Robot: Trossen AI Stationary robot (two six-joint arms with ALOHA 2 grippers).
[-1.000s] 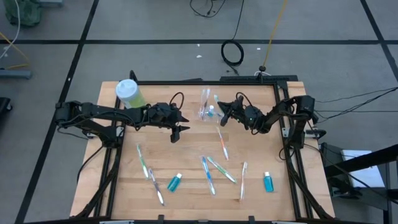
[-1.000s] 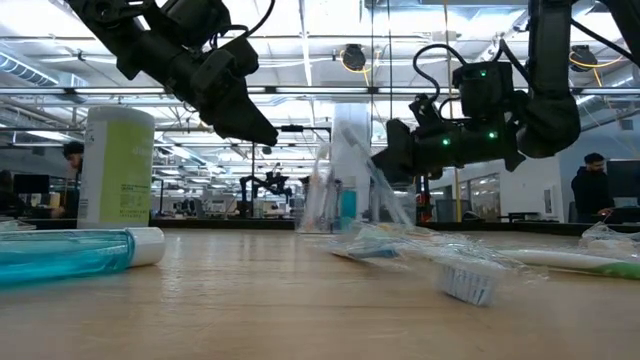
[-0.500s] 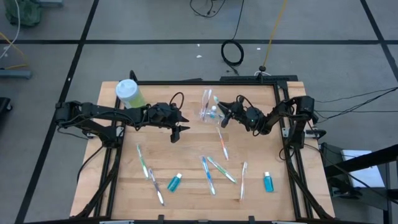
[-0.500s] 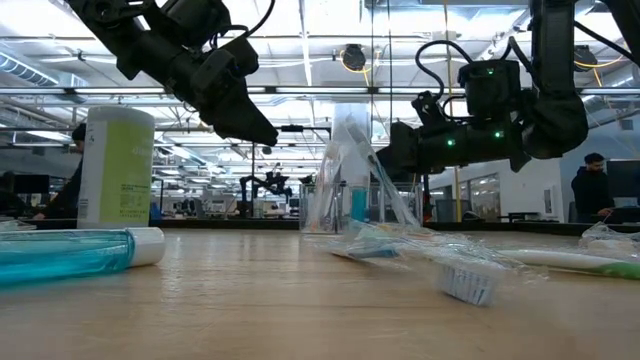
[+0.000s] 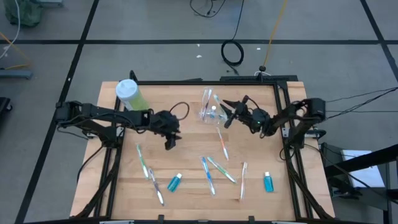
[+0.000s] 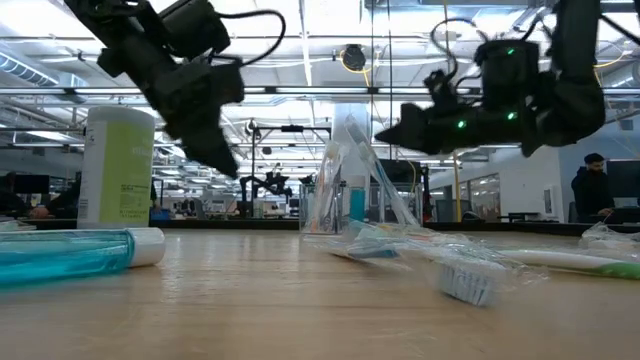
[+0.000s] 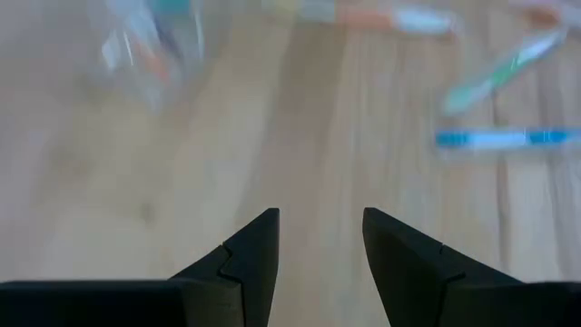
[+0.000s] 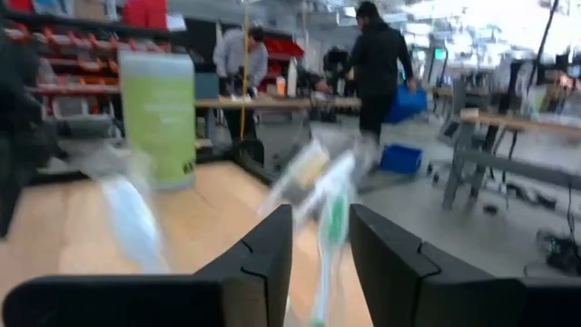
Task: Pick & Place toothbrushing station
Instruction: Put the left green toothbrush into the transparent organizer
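Now right gripper (image 5: 226,116) is parted and backed off the cup (image 5: 206,104), toothbrush (image 5: 216,101) left inside; left gripper (image 5: 168,142) open, empty.

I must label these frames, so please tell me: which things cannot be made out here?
- Contents of the clear cup: high view, too small to count.
- Toothbrushes on the table: left wrist view, motion blur.
- Right gripper: right wrist view, blur hides whether the green toothbrush touches its fingers.

left pincer (image 5: 169,143) parted, hovering mid-table; right pincer (image 5: 225,114) parted, raised.
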